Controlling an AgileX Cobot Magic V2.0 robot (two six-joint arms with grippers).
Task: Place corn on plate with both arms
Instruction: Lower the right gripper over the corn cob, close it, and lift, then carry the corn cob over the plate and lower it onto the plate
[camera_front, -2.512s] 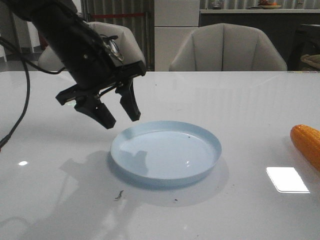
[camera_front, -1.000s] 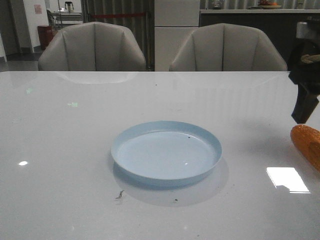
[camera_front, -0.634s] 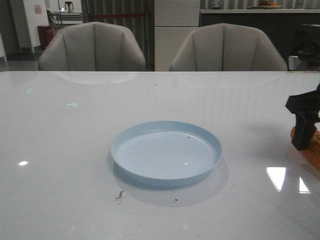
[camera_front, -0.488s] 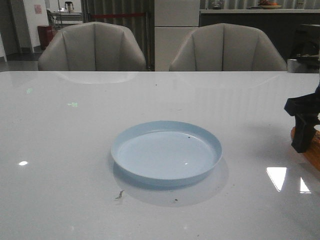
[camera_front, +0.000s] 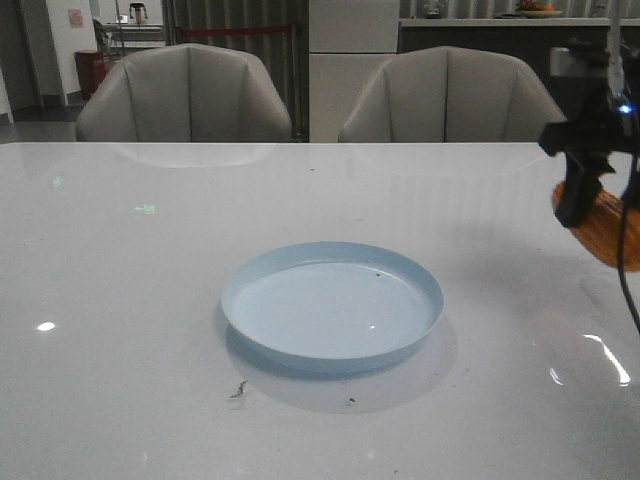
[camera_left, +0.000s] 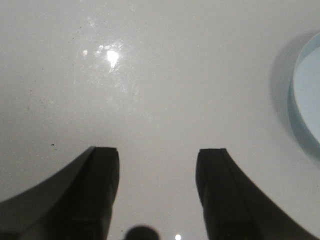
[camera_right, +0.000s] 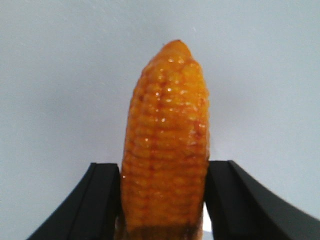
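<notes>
Front view: a round, shallow, pale blue plate (camera_front: 333, 305) with a low raised rim is seen resting near the middle of the glossy white tabletop (camera_front: 130, 300), with a tiny dark speck inside it. At the right edge of this view, the black right gripper (camera_front: 590, 200) with a small blue light is seen raised above the tabletop, well apart from the plate. A plump orange-yellow corn cob (camera_front: 600, 228) with rows of kernels is held in it, clear of the tabletop. In the right wrist view, the corn cob (camera_right: 166, 142) is shown clenched between the two black jaws of the right gripper (camera_right: 165, 200), with its tapered blunt end pointing away from the wrist. In the left wrist view, the jaws of the black left gripper (camera_left: 157, 192) are seen released and spread over bare tabletop (camera_left: 150, 75), with nothing between them. The plate's rim (camera_left: 304, 95) is caught at one edge of that view.
</notes>
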